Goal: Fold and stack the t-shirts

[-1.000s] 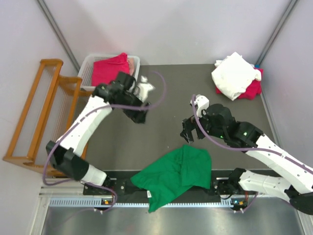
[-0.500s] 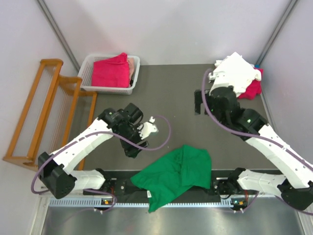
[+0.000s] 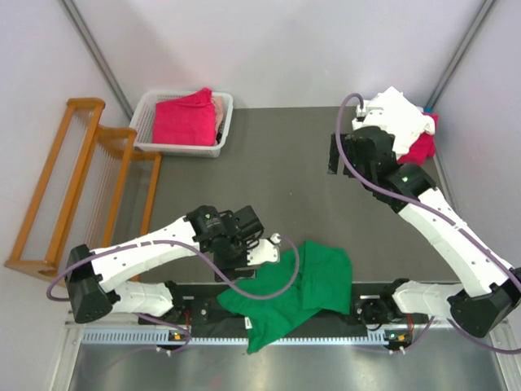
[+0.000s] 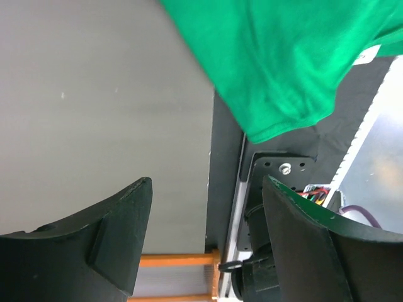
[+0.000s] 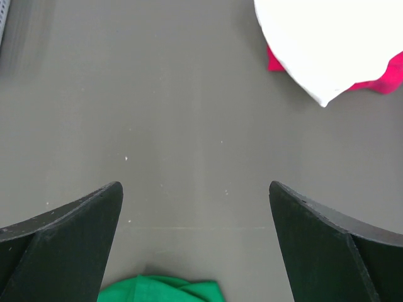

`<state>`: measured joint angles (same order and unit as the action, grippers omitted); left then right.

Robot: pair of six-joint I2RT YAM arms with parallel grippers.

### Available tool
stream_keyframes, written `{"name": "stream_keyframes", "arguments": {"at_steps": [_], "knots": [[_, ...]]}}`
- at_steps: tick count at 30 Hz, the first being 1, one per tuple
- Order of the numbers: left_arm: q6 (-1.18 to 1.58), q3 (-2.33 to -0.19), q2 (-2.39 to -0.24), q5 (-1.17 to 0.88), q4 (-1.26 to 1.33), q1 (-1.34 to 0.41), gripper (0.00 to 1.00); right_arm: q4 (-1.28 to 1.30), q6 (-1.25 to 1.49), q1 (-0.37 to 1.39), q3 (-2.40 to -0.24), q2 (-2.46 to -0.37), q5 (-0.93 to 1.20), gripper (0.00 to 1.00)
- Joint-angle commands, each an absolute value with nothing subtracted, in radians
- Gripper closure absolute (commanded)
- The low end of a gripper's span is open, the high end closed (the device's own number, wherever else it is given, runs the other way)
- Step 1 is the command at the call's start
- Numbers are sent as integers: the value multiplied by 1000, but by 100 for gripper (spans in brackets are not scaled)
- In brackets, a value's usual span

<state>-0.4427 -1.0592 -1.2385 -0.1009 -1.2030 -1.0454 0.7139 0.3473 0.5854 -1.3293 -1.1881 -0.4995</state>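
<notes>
While green t-shirt (image 3: pixel 293 293) lies crumpled, smooth grey table (image 3: pixel 277 179), slatted white basket (image 3: pixel 175 151)

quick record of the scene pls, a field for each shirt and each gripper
green shirt: crumpled, at table near edge
white shirt: far right corner, atop red shirt
crimson shirt: in basket, far left
left gripper: open, empty, beside green shirt
right gripper: open, empty, over bare table by white shirt
</notes>
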Motion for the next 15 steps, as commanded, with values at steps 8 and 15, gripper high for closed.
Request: {"name": "stream_keyframes", "arguments": {"at_steps": [8,15], "knots": [[-379,-976,-1261,-155,-992,-1173,30,724,385,537,-1368,-1195,-471,0],[-385,-1005,-1333,-123,-999,-1354,33,727,379,511,-1387,-1224,-448,0]]}}
